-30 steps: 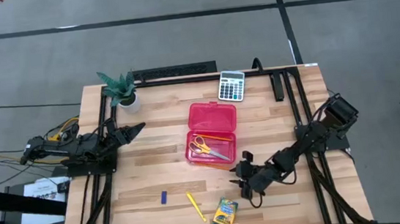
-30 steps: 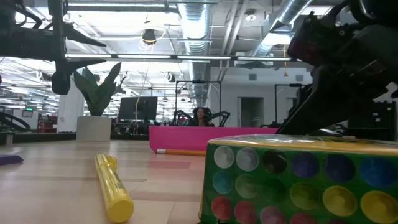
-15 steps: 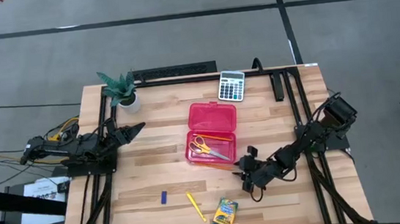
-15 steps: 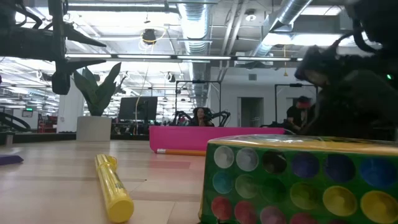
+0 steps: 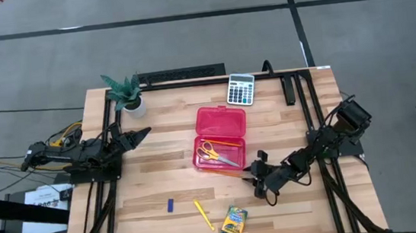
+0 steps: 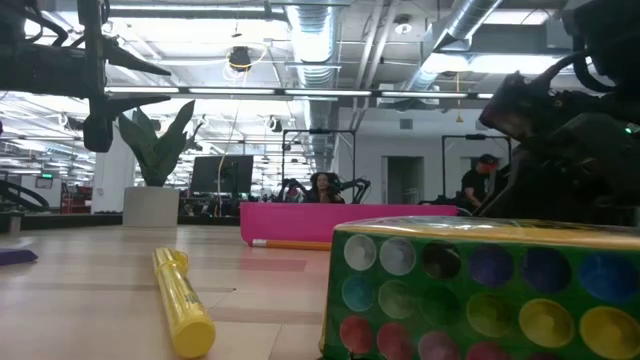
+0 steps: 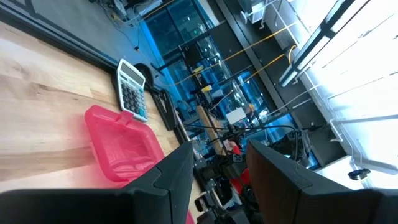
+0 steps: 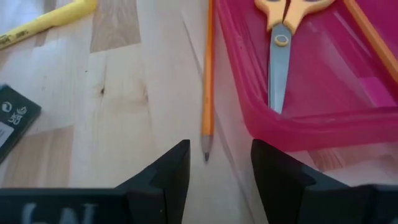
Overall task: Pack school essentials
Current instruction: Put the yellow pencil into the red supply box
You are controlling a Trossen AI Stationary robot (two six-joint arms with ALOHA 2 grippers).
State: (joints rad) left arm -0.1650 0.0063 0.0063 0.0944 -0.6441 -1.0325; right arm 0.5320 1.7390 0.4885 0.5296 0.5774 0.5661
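The red case lies open on the table, with the yellow-handled scissors and one orange pencil in it. A second orange pencil lies on the table along the case's near side. My right gripper is open and low over the table, one finger on either side of this pencil's tip without touching it; in the high view it is right of the pencil. The yellow stick, blue piece and crayon box lie near the front edge. My left gripper waits open at the left.
A grey calculator lies at the far edge and a potted plant stands at the far left. The crayon box and yellow stick fill the front of the low view. Bare wood lies between the case and the left arm.
My right gripper has drawn back from the crayon box, away from the near edge and toward the red case. Nothing on the table has moved.
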